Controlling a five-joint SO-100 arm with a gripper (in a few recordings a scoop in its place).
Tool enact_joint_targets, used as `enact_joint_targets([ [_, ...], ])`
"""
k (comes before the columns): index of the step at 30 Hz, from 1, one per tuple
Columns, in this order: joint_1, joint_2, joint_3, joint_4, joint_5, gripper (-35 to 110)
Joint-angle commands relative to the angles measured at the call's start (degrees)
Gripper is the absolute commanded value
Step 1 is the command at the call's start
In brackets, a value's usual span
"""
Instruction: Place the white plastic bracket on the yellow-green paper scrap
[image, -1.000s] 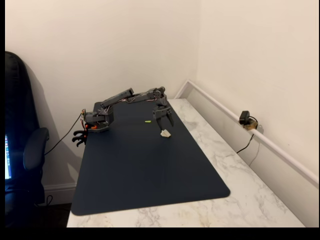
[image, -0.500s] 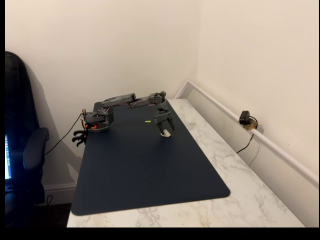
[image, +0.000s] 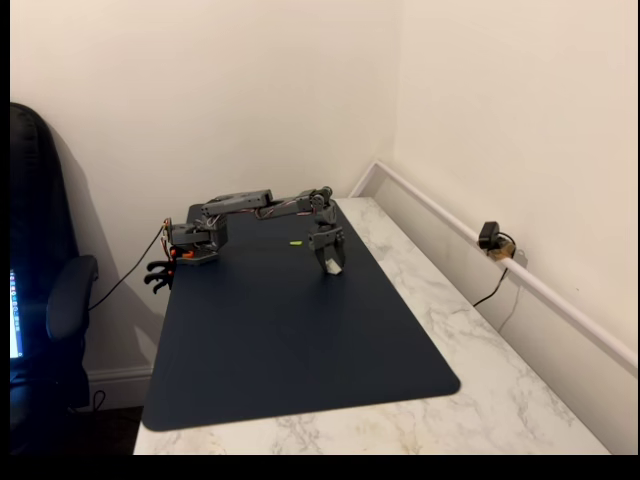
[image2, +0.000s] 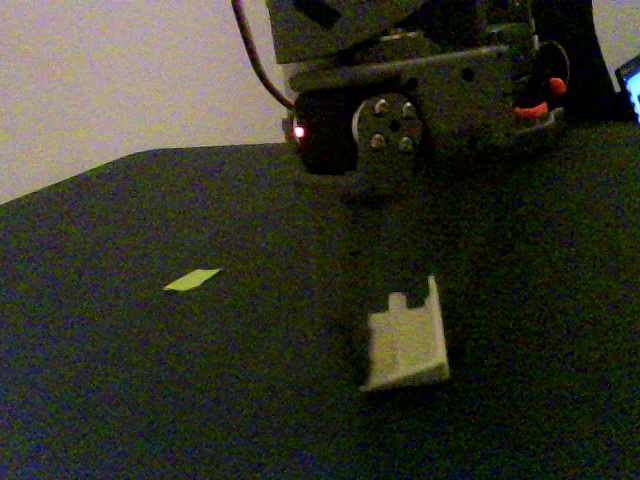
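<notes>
The white plastic bracket (image2: 405, 345) lies flat on the dark mat (image2: 120, 400), and nothing visibly clamps its sides. The yellow-green paper scrap (image2: 192, 280) lies to its left and a little further back, apart from it; it is a tiny bright sliver (image: 296, 243) in the wider fixed view. My gripper (image: 330, 266) reaches down to the mat right of the scrap, directly over the bracket's spot, and its fingers partly cover the bracket there. The fingers stand slightly apart. The arm's dark base looms behind the bracket.
The arm's base (image: 195, 243) sits at the mat's far left corner. A marble tabletop (image: 450, 320) borders the mat on the right, with a small camera (image: 490, 237) and its cable on the wall rail. A chair (image: 45, 300) stands to the left of the table.
The arm has stretched out lower and the gripper has dropped onto the bracket's spot. The fingers look narrower than a second ago, and part of the bracket still shows at their tips.
</notes>
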Motion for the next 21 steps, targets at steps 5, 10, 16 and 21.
enact_joint_targets([
  [5, 0.7, 4.7, 0.6, 3.1, 1.8, 0],
  [10, 0.4, 7.0, 3.3, 3.1, 0.1, 10],
  [16, -1.0, 17.8, 16.6, 3.1, 0.7, 29],
  [21, -0.7, 24.7, 24.2, 3.0, 2.0, 33],
])
